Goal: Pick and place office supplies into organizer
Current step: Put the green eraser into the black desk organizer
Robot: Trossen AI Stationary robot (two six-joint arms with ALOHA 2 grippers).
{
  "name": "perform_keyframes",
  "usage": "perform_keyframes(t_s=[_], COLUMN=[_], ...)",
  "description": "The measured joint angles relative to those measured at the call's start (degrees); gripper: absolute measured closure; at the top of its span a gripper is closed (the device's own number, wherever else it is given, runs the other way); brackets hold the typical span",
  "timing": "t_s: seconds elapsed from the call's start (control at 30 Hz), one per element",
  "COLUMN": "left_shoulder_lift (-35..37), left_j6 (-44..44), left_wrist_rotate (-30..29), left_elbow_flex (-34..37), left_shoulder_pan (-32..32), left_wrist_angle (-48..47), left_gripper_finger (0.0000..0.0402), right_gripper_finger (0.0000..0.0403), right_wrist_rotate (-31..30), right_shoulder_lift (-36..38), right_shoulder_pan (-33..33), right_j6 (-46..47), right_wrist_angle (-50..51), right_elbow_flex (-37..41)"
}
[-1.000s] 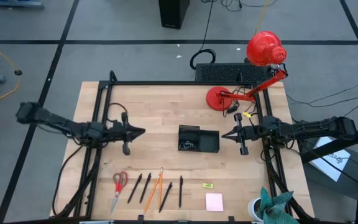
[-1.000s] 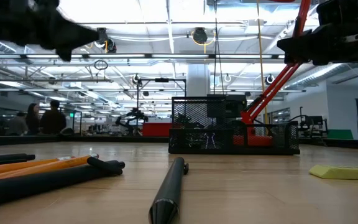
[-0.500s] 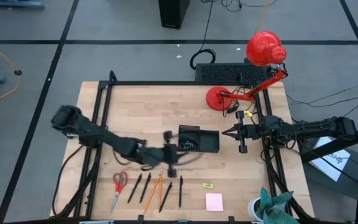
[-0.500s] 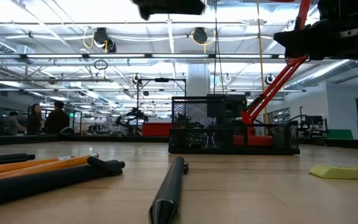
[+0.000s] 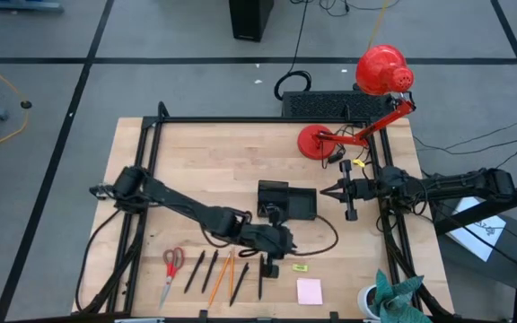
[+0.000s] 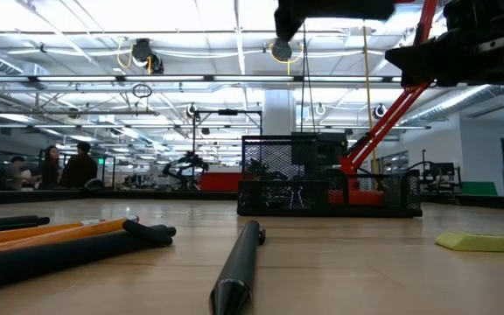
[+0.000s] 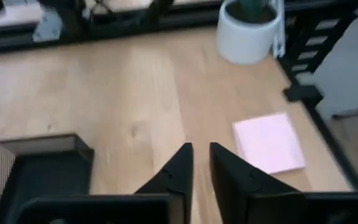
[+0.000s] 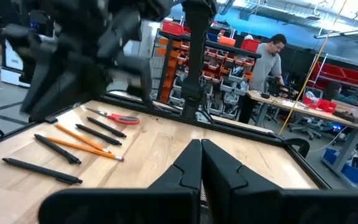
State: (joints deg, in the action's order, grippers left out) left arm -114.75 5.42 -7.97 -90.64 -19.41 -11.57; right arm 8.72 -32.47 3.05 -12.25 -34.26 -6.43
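Pink sticky-note pad (image 7: 269, 142), lower centre: light and flat, so pinch its edge. Left gripper (image 7: 201, 158) jaws slightly parted, empty; right gripper (image 8: 201, 155) closed, empty.

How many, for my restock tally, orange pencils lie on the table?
2. One orange pencil lies beside the other, between black pens near the front edge; none appears hidden.

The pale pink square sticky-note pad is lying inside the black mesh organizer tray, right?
Not inside. The pale pink square sticky-note pad lies on the bare wooden table near its front edge, apart from the black mesh organizer tray, as the high view shows.
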Motion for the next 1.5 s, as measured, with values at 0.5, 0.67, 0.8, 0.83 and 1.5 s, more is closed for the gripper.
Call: perform_keyframes(t_s=[0.5, 0.67, 0.8, 0.83, 1.5], left_shoulder_lift=[-9.65, -12.83, -14.44, -14.44, -19.00], left_j6=[1.85, 2.77, 3.96, 4.15, 2.65], left_wrist_rotate=[10.79, 11.66, 13.80, 13.89, 7.85], left_elbow_flex=[-0.05, -0.06, -0.04, -0.04, 0.01], left_shoulder_pan=[0.86, 0.20, -0.04, -0.18, 0.16], left_wrist_angle=[5.72, 13.09, 16.47, 16.49, 18.13], left_gripper_finger=[0.0175, 0.0174, 0.0176, 0.0176, 0.0145], right_gripper_finger=[0.0403, 0.0403, 0.0403, 0.0402, 0.0399], right_wrist_rotate=[-2.94, -2.94, -2.94, -2.94, -5.63], right_shoulder_lift=[0.02, -0.17, -0.35, -0.37, -0.41], right_shoulder_pan=[-0.02, -0.02, -0.02, -0.02, -0.02], right_j6=[5.78, 9.07, 11.65, 11.77, 9.70], right_wrist_angle=[1.30, 2.32, 3.63, 3.61, 2.44], right_elbow_flex=[0.02, -0.01, -0.01, -0.01, -0.01])
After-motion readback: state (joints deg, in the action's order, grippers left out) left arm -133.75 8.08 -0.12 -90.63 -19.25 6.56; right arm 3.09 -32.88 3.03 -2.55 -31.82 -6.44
